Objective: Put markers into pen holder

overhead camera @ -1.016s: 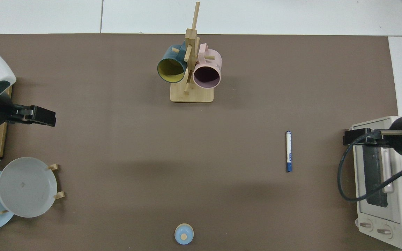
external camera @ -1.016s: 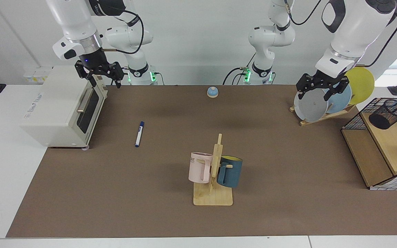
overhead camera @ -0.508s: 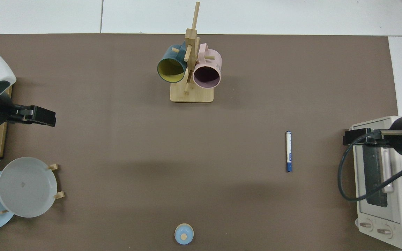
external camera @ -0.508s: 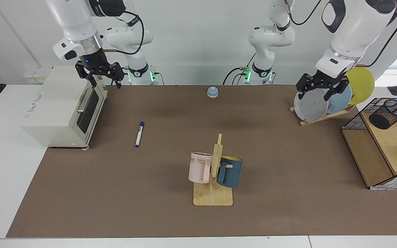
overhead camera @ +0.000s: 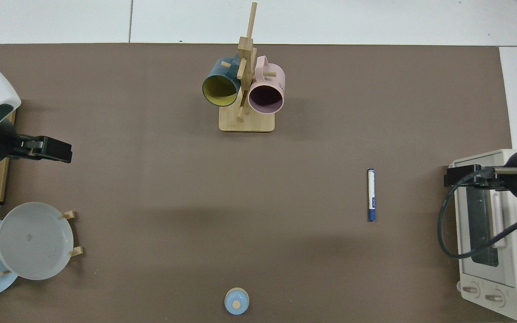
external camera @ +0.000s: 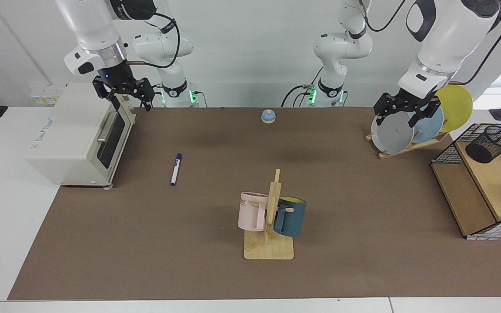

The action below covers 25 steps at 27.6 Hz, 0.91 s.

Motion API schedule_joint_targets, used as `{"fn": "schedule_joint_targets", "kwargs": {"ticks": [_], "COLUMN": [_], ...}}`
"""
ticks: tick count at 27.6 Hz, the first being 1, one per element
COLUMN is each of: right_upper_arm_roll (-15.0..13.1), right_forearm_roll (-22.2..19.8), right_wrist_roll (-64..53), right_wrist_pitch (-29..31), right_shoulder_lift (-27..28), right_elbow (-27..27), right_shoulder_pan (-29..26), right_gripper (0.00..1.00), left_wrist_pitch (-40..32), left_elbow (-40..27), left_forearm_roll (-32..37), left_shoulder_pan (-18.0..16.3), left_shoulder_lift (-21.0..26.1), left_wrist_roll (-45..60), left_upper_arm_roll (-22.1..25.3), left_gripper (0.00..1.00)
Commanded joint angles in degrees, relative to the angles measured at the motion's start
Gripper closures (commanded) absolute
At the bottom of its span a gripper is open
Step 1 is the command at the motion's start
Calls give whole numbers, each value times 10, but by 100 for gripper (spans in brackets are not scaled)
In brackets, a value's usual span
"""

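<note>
Fingers of the right gripper (external camera: 123,93) spread empty above the toaster (external camera: 76,134), the left gripper (external camera: 406,111) likewise waiting by the plates (external camera: 392,132); the marker (external camera: 175,169) lies on the bench, ungrasped, far from the holder (external camera: 491,143), so reaching comes next.

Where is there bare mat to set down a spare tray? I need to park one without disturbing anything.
Bare mat lies between the marker and the mug rack, and between that rack and the wire basket. The whole far edge is free too. The near edge is crowded by the toaster oven, under the right gripper, and by the plate rack, under the left gripper.
</note>
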<state>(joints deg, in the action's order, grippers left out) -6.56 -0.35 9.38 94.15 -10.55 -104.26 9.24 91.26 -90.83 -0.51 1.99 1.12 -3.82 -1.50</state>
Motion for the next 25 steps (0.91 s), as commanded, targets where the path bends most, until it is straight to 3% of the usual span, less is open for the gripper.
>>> {"fn": "schedule_joint_targets", "kwargs": {"ticks": [1,8,18,25], "right_upper_arm_roll": [4,9,16,16], "right_forearm_roll": [17,18,18,18], "right_wrist_roll": [-11,-9,-11,-9], "right_wrist_pitch": [19,135,188,263], "right_shoulder_lift": [-3,22,113,155], "right_elbow": [-1,-48,-70,-111], "right_shoulder_pan": [-10,1,6,7], "right_gripper": [0,0,0,0], "left_wrist_pitch": [-8,-8,-8,-7], "left_elbow": [-6,-6,-8,-14], "left_forearm_roll": [9,9,9,9], "left_shoulder_pan": [2,2,1,1], "left_shoulder_lift": [-9,-9,-11,-13], "left_wrist_roll": [-6,-6,-6,-6], "left_upper_arm_roll": [1,1,1,1], "left_gripper": [0,0,0,0]}}
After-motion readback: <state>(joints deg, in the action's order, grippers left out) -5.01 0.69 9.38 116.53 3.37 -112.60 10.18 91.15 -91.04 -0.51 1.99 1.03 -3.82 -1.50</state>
